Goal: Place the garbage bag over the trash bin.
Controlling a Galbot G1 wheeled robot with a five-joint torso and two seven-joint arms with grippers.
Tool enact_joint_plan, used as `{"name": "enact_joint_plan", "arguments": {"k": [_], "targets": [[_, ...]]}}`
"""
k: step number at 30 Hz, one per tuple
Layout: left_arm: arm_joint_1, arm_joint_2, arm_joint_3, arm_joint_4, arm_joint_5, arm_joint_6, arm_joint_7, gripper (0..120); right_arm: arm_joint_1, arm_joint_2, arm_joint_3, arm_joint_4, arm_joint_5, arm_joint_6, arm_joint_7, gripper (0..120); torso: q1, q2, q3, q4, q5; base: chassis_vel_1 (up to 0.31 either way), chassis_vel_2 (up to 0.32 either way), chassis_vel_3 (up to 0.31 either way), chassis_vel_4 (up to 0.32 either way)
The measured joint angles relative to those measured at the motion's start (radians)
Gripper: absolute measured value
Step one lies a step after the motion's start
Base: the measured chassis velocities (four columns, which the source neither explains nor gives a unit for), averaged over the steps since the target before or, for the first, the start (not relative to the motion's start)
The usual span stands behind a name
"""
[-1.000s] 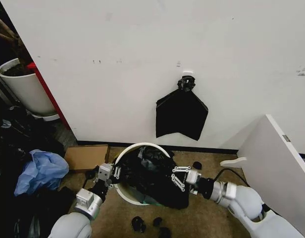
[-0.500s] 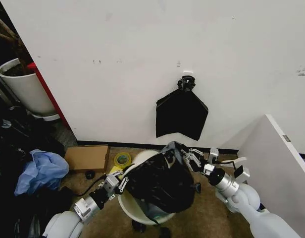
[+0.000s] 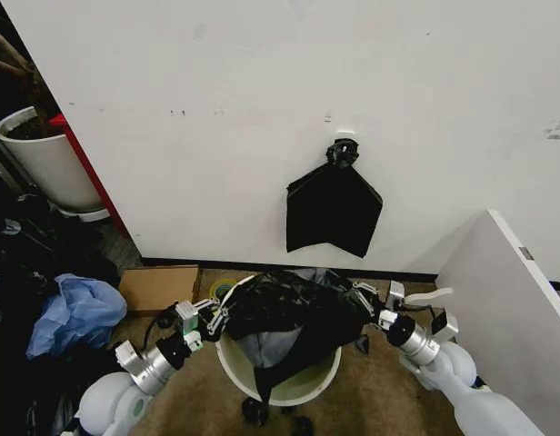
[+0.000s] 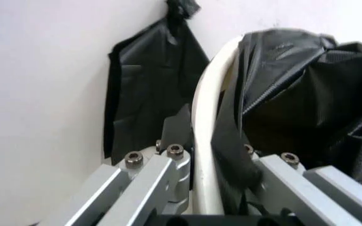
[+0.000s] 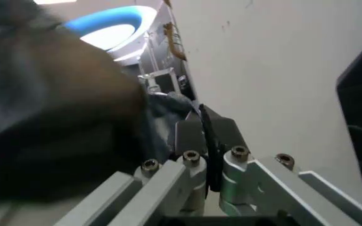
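The trash bin (image 3: 318,374), round and cream-white, stands on the floor in front of me. The glossy black garbage bag (image 3: 294,307) is stretched across its far rim, and a flap hangs down into the bin's mouth. My left gripper (image 3: 213,318) is shut on the bag's left edge at the rim. In the left wrist view its fingers (image 4: 168,157) straddle the white bin rim (image 4: 205,108) with the garbage bag (image 4: 294,70) film between them. My right gripper (image 3: 366,298) is shut on the bag's right edge. A thin black fold of the garbage bag (image 5: 211,150) is pinched in the right gripper (image 5: 214,157).
A flat black bundle (image 3: 333,213) hangs from a wall hook behind the bin. At the left are a white planter pot (image 3: 45,162), a cardboard box (image 3: 159,287) and blue plastic (image 3: 75,313). A white panel (image 3: 512,295) stands at the right. Small black scraps (image 3: 253,413) lie on the floor.
Both grippers have spread apart and risen slightly, pulling the bunched bag out wide across the bin's top. The bin's near rim and inside now show.
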Motion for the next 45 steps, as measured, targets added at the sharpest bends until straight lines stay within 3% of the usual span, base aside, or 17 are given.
{"name": "enact_joint_plan", "arguments": {"k": [6, 10, 12, 13, 16, 18, 20, 22, 24, 25, 27, 30, 34, 37, 39, 43, 45], "targets": [[-0.011, -0.021, 0.001, 0.002, -0.096, 0.034, -0.048, 4, 0.005, 0.019, -0.011, -0.057, -0.019, 0.075, -0.07, 0, 0.0, 0.0, 0.0, 0.0, 0.0001, 0.0, 0.0, 0.0, 0.0], [-0.013, -0.032, 0.003, -0.003, -0.12, 0.044, -0.07, 4, 0.006, 0.028, -0.019, -0.074, -0.058, 0.136, -0.043, 0, 0.0, 0.0, 0.0, 0.0, 0.0001, 0.0, 0.0, 0.0, 0.0], [-0.009, -0.042, 0.008, -0.011, -0.12, 0.045, -0.085, 4, 0.005, 0.035, -0.03, -0.068, -0.118, 0.184, 0.088, 3, 0.0, 0.0, 0.0, 0.0, 0.0, 0.0, 0.0, 0.0, 0.0], [-0.008, -0.047, 0.01, -0.016, -0.116, 0.045, -0.09, 4, 0.004, 0.038, -0.038, -0.049, -0.147, 0.197, 0.194, 10, 0.0, 0.0, 0.0, 0.0, 0.0002, 0.0, 0.0, 0.0, 0.0], [-0.007, -0.06, 0.016, -0.022, -0.101, 0.045, -0.107, 4, -0.004, 0.044, -0.065, 0.006, -0.18, 0.18, 0.481, 22, 0.0, 0.0, 0.0, 0.0001, -0.0001, 0.0, 0.0, 0.0, 0.0], [-0.007, -0.062, 0.016, -0.023, -0.098, 0.045, -0.111, 4, -0.005, 0.044, -0.068, 0.015, -0.183, 0.171, 0.533, 25, 0.0, 0.0, 0.0, 0.0001, 0.0001, 0.0, 0.0, 0.0, 0.0], [-0.007, -0.065, 0.017, -0.027, -0.094, 0.045, -0.122, 4, -0.012, 0.043, -0.071, 0.029, -0.221, 0.142, 0.64, 31, 0.0, 0.0, 0.0, 0.0002, 0.0, 0.0, 0.0, 0.0, 0.0], [-0.008, -0.072, 0.015, -0.034, -0.087, 0.044, -0.159, 4, -0.042, 0.038, -0.072, 0.073, -0.321, 0.054, 0.877, 43, 0.0, 0.0, 0.0, 0.0001, 0.0003, 0.0, 0.0, 0.0, 0.0], [-0.013, -0.079, 0.014, -0.037, -0.078, 0.043, -0.205, 4, -0.061, 0.037, -0.073, 0.117, -0.358, -0.014, 1.028, 50, 0.0, 0.0, 0.0, -0.0001, 0.0001, 0.0, 0.0, 0.0, 0.0], [-0.013, -0.079, 0.014, -0.037, -0.078, 0.043, -0.205, 4, -0.061, 0.037, -0.073, 0.117, -0.358, -0.014, 1.028, 50, 0.0, 0.0, 0.0, -0.0001, 0.0001, 0.0, 0.0, 0.0, 0.0], [-0.021, -0.088, 0.016, -0.04, -0.067, 0.042, -0.283, 4, -0.084, 0.042, -0.076, 0.197, -0.36, -0.082, 1.224, 58, 0.0, 0.0, 0.0, -0.0002, 0.0002, 0.0, 0.0, 0.0, 0.0], [-0.025, -0.11, 0.033, -0.046, -0.04, 0.041, -0.435, 4, -0.12, 0.064, -0.076, 0.33, -0.283, -0.093, 1.414, 71, 0.0, 0.0, 0.0, 0.0003, 0.0, 0.0, 0.0, 0.0, 0.0], [-0.021, -0.127, 0.047, -0.052, -0.007, 0.032, -0.487, 4, -0.172, 0.07, -0.078, 0.419, -0.232, -0.047, 1.364, 81, 0.0, 0.0, 0.0, 0.0001, -0.0001, 0.0, 0.0, 0.0, 0.0], [-0.015, -0.15, 0.059, -0.053, 0.053, 0.005, -0.516, 4, -0.247, 0.067, -0.126, 0.51, -0.233, 0.022, 1.187, 95, 0.0, 0.0, 0.0, -0.0002, -0.0001, 0.0, 0.0, 0.0, 0.0], [-0.013, -0.16, 0.061, -0.053, 0.079, -0.011, -0.524, 4, -0.277, 0.065, -0.168, 0.549, -0.25, 0.051, 1.103, 99, 0.0, 0.0, 0.0, 0.0, -0.0001, 0.0, 0.0, 0.0, 0.0], [-0.008, -0.175, 0.063, -0.052, 0.118, -0.031, -0.524, 4, -0.316, 0.068, -0.252, 0.583, -0.347, 0.091, 1.006, 100, 0.0, 0.0, 0.0, 0.0, -0.0002, 0.0, 0.0, 0.0, 0.0], [-0.007, -0.178, 0.064, -0.053, 0.128, -0.034, -0.523, 4, -0.32, 0.075, -0.311, 0.585, -0.496, 0.082, 1.034, 100, 0.0, 0.0, 0.0, -0.0001, 0.0001, 0.0, 0.0, 0.0, 0.0]]}}
